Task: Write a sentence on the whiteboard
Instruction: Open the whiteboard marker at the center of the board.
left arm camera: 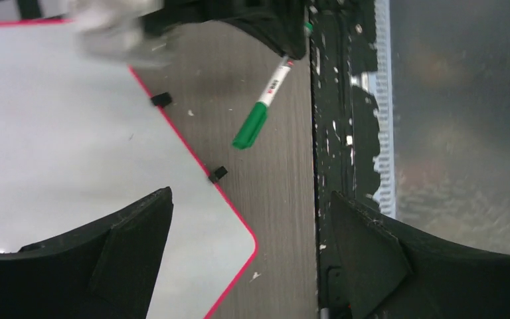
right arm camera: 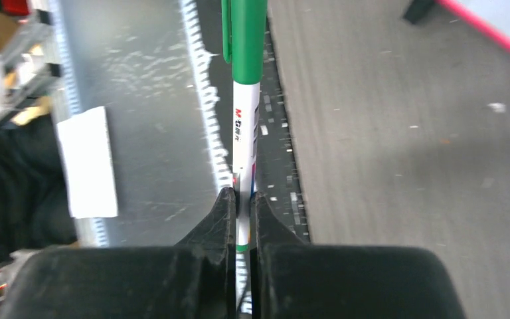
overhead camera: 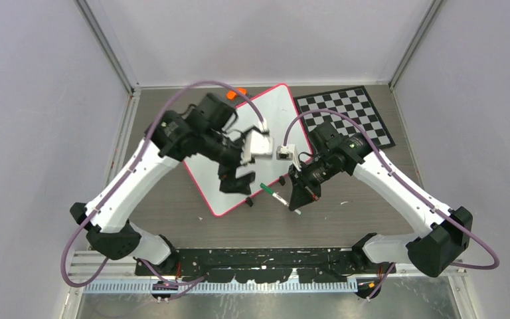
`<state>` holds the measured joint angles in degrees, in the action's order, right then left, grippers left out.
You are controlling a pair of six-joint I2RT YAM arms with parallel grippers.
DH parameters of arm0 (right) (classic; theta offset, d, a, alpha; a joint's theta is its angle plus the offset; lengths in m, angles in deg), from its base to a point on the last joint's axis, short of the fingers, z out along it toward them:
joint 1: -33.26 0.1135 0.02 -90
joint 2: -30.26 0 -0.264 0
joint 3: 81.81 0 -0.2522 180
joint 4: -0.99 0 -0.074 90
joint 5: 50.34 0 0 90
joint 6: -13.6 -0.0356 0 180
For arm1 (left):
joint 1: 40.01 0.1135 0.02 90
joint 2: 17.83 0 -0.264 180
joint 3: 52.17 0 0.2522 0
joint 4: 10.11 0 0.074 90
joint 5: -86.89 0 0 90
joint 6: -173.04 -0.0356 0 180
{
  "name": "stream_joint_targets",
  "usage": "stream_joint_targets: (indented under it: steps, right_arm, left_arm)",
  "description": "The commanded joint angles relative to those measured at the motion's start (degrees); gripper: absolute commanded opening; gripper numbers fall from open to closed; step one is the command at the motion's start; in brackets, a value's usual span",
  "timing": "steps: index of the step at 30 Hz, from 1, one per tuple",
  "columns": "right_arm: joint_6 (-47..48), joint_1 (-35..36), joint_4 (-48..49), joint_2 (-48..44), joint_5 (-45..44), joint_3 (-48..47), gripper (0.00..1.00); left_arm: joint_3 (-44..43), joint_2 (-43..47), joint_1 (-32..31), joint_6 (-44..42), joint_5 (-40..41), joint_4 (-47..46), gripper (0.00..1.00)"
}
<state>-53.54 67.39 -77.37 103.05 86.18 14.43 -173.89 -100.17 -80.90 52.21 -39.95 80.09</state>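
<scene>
The whiteboard (overhead camera: 265, 123) lies tilted on the table, white with a red-pink rim. The part of its face that shows is blank, with no green lettering; the left arm hides the rest. My left gripper (overhead camera: 239, 181) hovers open and empty over its near corner. In the left wrist view the whiteboard (left arm camera: 73, 133), its two black clips (left arm camera: 218, 174) and the corner show between my fingers (left arm camera: 133, 252). My right gripper (overhead camera: 297, 199) is shut on a green-and-white marker (overhead camera: 275, 196), right of the whiteboard. The marker (right arm camera: 246, 133) points away from my jaws with its green cap (right arm camera: 244, 26) on.
A black-and-white chessboard (overhead camera: 348, 116) lies at the back right, next to the whiteboard. A small orange object (overhead camera: 241, 93) sits behind the whiteboard's far edge. A black rail (overhead camera: 259, 259) runs along the near edge of the table. Grey walls close in both sides.
</scene>
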Motion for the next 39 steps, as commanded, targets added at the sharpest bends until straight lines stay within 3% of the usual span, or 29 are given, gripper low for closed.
stream_joint_targets:
  steps: [1,7,17,25,30,33,34,36,39]
  right_arm:
    - [-3.03,0.17,-4.39,-0.14,10.27,-1.72,0.0]
    - [-1.63,0.48,-6.22,-1.05,13.06,-1.91,0.0]
    - [1.6,2.78,-9.77,0.3,13.31,-3.57,0.0]
    - [3.17,2.8,-11.17,0.5,13.05,-6.17,0.0]
    - [4.02,2.43,-12.56,1.51,11.62,-8.17,0.01]
    - [2.48,-1.46,-11.44,0.99,11.74,-9.81,0.61]
    - [1.29,-4.1,-10.33,0.56,11.97,-10.36,0.72]
    - [-2.45,-10.36,-5.86,-1.3,13.87,-10.51,0.8]
    - [-16.0,-17.02,8.82,-5.42,10.92,-7.84,0.81]
  left_arm:
    - [3.52,1.62,-10.46,-15.3,12.02,4.54,0.87]
    - [12.6,5.06,-20.04,-24.16,20.56,-2.63,0.8]
    - [15.75,3.7,-25.08,-24.1,25.04,-11.13,0.63]
    - [18.6,4.42,-26.74,-20.54,22.39,-13.46,0.35]
    - [16.73,4.12,-26.51,-15.67,20.48,-14.19,0.02]
    - [16.05,4.25,-20.88,-6.84,14.24,-15.15,0.0]
    - [16.26,4.41,-17.35,-3.04,10.71,-15.67,0.0]
    - [17.84,5.24,-10.78,3.21,4.17,-17.33,0.0]
    - [21.32,7.7,-4.25,8.93,-1.51,-21.0,0.0]
